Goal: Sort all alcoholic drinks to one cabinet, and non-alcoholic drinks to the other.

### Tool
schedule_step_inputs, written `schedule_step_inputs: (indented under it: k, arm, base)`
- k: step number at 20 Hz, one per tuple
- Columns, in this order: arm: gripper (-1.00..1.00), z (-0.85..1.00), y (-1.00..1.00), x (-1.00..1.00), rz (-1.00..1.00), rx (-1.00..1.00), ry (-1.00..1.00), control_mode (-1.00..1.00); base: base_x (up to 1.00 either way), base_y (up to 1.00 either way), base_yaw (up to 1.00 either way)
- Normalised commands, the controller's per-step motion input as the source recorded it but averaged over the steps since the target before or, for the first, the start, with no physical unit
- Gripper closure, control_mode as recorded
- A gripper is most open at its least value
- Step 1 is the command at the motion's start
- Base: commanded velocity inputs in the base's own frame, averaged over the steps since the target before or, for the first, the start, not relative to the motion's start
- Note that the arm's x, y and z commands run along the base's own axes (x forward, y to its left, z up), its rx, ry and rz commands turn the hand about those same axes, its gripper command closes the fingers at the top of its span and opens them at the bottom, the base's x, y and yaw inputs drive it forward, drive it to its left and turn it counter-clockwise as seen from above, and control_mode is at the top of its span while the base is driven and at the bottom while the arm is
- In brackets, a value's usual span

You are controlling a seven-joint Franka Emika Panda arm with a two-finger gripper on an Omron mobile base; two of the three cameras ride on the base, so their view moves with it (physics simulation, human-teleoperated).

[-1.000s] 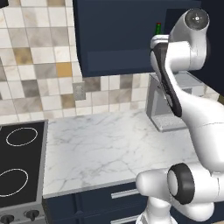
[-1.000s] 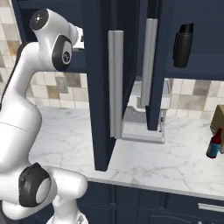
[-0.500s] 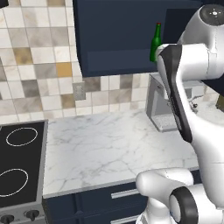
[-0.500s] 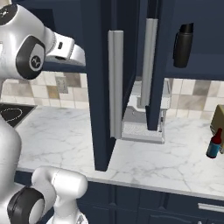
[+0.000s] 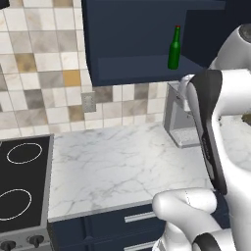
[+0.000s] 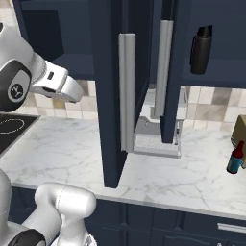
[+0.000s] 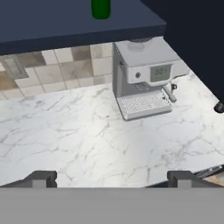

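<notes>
From the left base view I see a white marble counter (image 5: 122, 162) running under a wall of mixed beige, grey and tan tiles (image 5: 39, 78). A black cooktop (image 5: 22, 191) sits at the counter's left end, with navy drawers (image 5: 112, 228) below the edge. Above, the green bottle with a red cap (image 5: 174, 48) stands upright on the shelf of the narrower navy cabinet (image 5: 127, 44). A steel espresso machine (image 5: 179, 120) stands on the counter below it, partly hidden behind my arm.

From the right base view the same marble counter (image 6: 72, 149) stretches right. The tall navy door with a long silver handle (image 6: 127, 91) stands open, edge-on to me, and blocks part of the espresso machine (image 6: 156, 139). On the wide shelf of the other cabinet (image 6: 221, 79) the black flask (image 6: 201, 50) stands upright. Down on the counter at the far right I see the dark red-brown bottle with a blue label (image 6: 235, 157), just beside a tan box (image 6: 239, 137).

In the hand view the gripper (image 7: 111, 178) is spread wide and grasps nothing, its fingertips (image 7: 41, 178) over bare marble. The espresso machine (image 7: 144, 83) faces me, and the green bottle's base (image 7: 100, 8) shows on the shelf above it.
</notes>
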Motion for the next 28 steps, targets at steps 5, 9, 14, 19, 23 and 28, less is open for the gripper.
schedule_step_inputs:
  k: [5, 9, 14, 19, 23, 28]
  arm:
    - [-1.0, -0.45, 0.04, -0.22, 0.03, 0.07, 0.17, -1.0]
    - [-1.0, -0.21, 0.08, -0.13, 0.01, 0.03, 0.16, -1.0]
    - [-1.0, -0.21, 0.1, -0.12, 0.0, 0.01, 0.14, -1.0]
    - [-1.0, -0.11, 0.01, -0.03, 0.0, 0.0, 0.01, -1.0]
    - [-1.0, -0.07, 0.06, -0.08, 0.0, 0.0, 0.0, 1.0]
    - [-1.0, 0.0, 0.0, 0.0, 0.0, 0.0, 0.0, 1.0]
  base:
    - [0.0, 0.0, 0.0]
    - [0.0, 0.0, 0.0]
    - [0.0, 0.0, 0.0]
    - [0.0, 0.0, 0.0]
    - [-0.4, 0.0, 0.0]
    - [-1.0, -0.06, 0.0]
